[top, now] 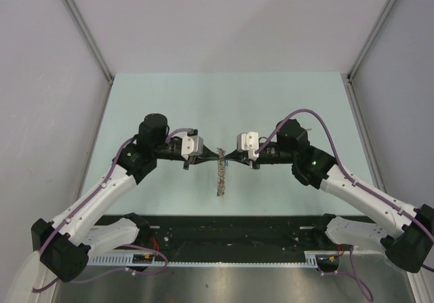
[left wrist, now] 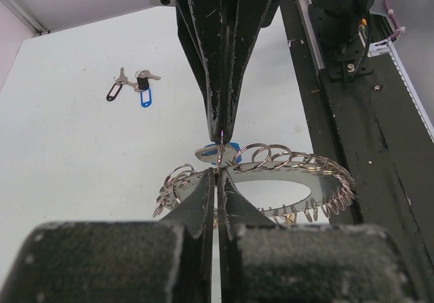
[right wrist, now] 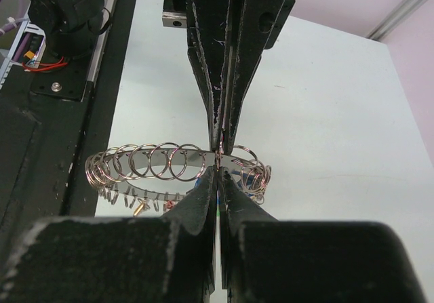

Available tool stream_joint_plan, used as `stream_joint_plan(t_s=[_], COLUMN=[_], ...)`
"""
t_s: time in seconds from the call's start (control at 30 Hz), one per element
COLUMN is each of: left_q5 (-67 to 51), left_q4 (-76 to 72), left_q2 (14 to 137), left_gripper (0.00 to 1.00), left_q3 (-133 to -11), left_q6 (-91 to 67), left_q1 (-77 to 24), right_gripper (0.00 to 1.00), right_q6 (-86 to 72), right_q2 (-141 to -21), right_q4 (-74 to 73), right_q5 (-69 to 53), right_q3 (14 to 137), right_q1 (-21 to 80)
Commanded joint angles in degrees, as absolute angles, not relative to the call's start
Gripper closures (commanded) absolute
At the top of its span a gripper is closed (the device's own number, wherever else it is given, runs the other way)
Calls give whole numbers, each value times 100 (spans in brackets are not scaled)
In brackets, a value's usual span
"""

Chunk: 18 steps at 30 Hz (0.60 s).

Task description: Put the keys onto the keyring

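Note:
The keyring [left wrist: 319, 171] is a flat silver loop strung with many small split rings. It hangs between my two grippers above the table [top: 169, 106], and shows in the top view [top: 221, 178] and the right wrist view [right wrist: 146, 160]. My left gripper [left wrist: 218, 172] is shut on its edge. My right gripper [right wrist: 218, 167] is shut, tip to tip with the left, pinching a thin split ring that carries a key with a blue tag [left wrist: 229, 148]. Three loose keys [left wrist: 132, 86] with black and blue tags lie on the table to the right.
A black rail [top: 230, 232] with wiring runs along the table's near edge, by both arm bases. Grey walls enclose the pale green table on three sides.

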<state>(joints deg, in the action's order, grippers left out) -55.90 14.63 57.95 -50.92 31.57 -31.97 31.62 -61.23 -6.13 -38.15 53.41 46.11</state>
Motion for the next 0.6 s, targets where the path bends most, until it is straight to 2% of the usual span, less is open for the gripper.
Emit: stream_joint_plan(t_s=[0.0,0.57], left_q5=[-5818,-5405], left_q4=[1292,1556], left_q2=[5774,5748], left_gripper=[100,100], left_q3=[-5273,-5388], left_q6=[3217,3200], left_q1=[-3270,-3384], right_gripper=[100,100], right_q6=[3226,3252], right_q2=[-6144,-6267], right_q4=[-475,-492], right_q5=[-3727,-3261], right_q3=[5634,5836], right_q1=[4711,4992])
